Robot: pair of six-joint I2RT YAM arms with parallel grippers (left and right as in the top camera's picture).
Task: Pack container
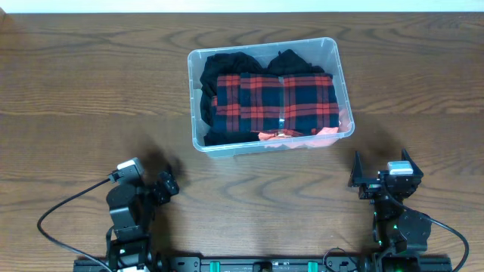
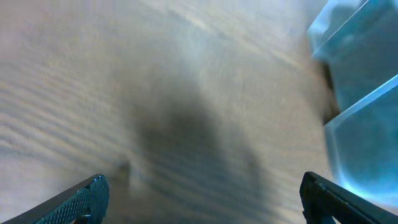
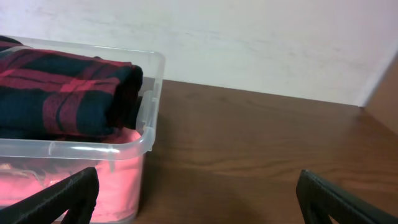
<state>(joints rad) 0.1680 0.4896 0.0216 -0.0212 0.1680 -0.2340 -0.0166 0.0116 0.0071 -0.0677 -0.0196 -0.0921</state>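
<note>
Here, the clear container [image 1: 193, 106] sits on the wooden worktop [image 1: 76, 91], toward the far middle. It is packed with a folded red-and-black plaid garment [image 1: 276, 102] lying over black clothing [image 1: 227, 64] and an orange-pink cloth [image 1: 302, 136]. The left claw [image 2: 205, 202] and right claw [image 3: 199, 202] each hang spread wide, gripping nothing, at the near side and clear of the container.
</note>
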